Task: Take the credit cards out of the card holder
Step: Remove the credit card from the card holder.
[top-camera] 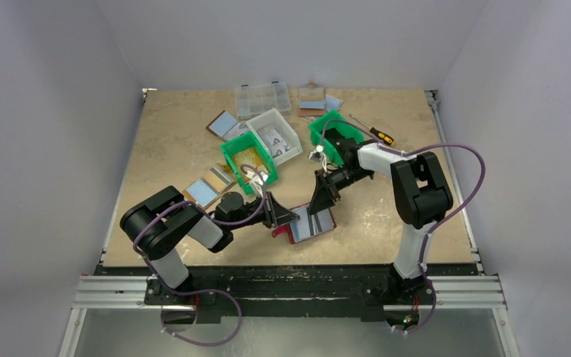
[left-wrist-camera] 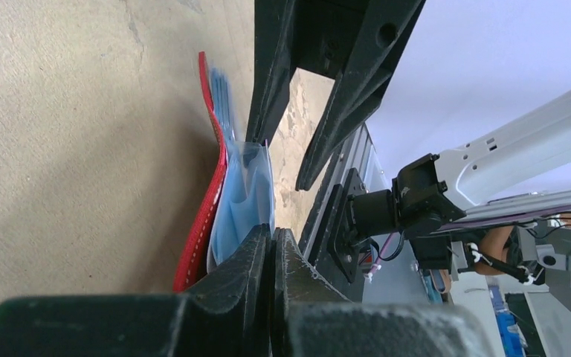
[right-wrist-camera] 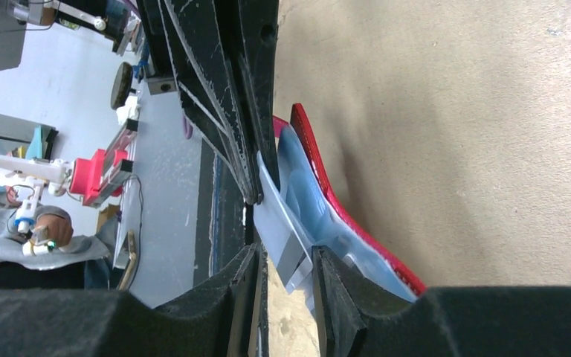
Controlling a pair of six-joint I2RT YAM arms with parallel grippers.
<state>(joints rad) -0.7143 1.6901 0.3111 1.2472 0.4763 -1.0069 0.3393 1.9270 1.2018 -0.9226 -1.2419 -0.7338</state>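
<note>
The card holder [top-camera: 314,224], red-rimmed with pale blue panels, lies open on the table near the front middle. It also shows edge-on as the card holder [left-wrist-camera: 212,201] and the card holder [right-wrist-camera: 342,208]. A pale grey credit card [right-wrist-camera: 279,230] with a darker band stands lifted off its panels. My left gripper [top-camera: 288,216] [left-wrist-camera: 273,232] is shut, its tips pinching one edge of that card. My right gripper [top-camera: 318,210] [right-wrist-camera: 288,253] is open, and the card's banded end lies loose between its fingers. Other cards inside the holder are hidden.
Two green bins [top-camera: 247,160] [top-camera: 334,134] and a white bin [top-camera: 279,137] stand behind the grippers. A clear organiser box [top-camera: 262,98] and tan-rimmed bifolds [top-camera: 208,187] [top-camera: 224,123] [top-camera: 314,100] lie around them. A screwdriver [top-camera: 375,132] lies at the back right.
</note>
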